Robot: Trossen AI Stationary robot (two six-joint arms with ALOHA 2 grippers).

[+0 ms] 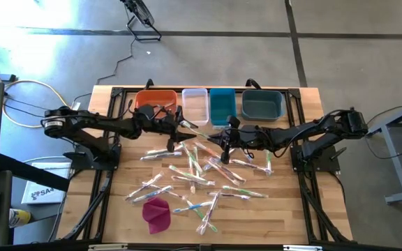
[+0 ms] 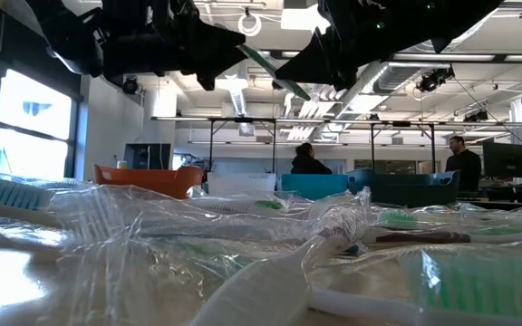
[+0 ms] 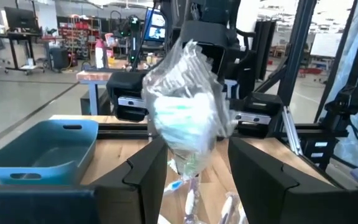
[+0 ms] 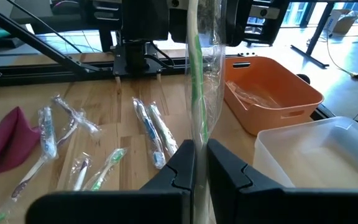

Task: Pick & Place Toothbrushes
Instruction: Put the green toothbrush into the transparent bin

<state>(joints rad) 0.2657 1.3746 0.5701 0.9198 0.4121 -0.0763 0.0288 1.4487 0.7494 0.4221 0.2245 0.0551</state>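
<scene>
A green-handled toothbrush point(image 4: 196, 74) in a clear wrapper stands pinched between the closed fingers of the right gripper point(image 4: 199, 163), lifted above the middle of the table point(image 1: 110, 94), while the left gripper point(image 3: 191, 163) has its parted fingers around the crinkled wrapper at the head point(image 3: 185, 121) end of the same toothbrush, not yet holding it, near the orange bin point(image 1: 155, 100). The other wrapped toothbrushes point(image 1: 208, 174) lie scattered over the wooden tabletop, in front of the clear bin point(image 1: 195, 106), teal bin point(image 1: 222, 106) and dark blue bin point(image 1: 262, 104), with a magenta cloth point(image 1: 156, 213) at the near edge.
</scene>
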